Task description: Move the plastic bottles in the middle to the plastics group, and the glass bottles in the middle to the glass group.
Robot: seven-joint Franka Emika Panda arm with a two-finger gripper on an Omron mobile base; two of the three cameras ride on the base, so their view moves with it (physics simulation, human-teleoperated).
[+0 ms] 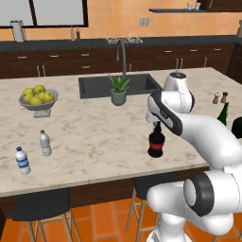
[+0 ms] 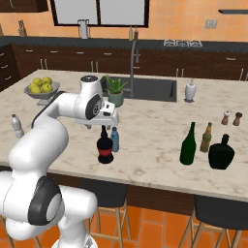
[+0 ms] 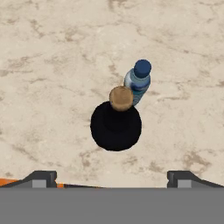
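**Black red-label bottle under wide-open gripper, mid-counter**

Black round-bodied bottle [image 2: 105, 148] with a red label stands upright at centre-left of the right base view, on the marble counter [image 2: 145, 145]. Small blue plastic bottle [image 2: 115, 139] with a blue cap stands just beside it, on its far right side; whether they touch, cannot tell. In the hand view the black bottle sits mid-frame seen from above with its tan cork top, blue bottle just upper right of it.

Gripper [image 3: 112, 177] hangs above the black bottle's neck, fingers spread wide apart at the bottom corners of the hand view, nothing between them. In the left base view the black bottle is at centre-right, its neck top hidden by the hand.

Right side of the right base view: tall dark green wine bottle [image 2: 188, 144], slim brown bottle [image 2: 206, 138] just behind-right of it, and a squat dark round bottle [image 2: 221, 152] at its right. Two small shakers [image 2: 231, 118] further back near the right edge.

Lower left of the left base view: clear bottle with blue cap and blue-white label [image 1: 21, 160] and a plain greyish-clear bottle [image 1: 45, 142] near it, both upright, well apart from the black bottle.

Also on the counter: fruit bowl [image 1: 38, 101] at left, potted plant [image 1: 118, 90] by the sink [image 1: 94, 87] at upper centre.
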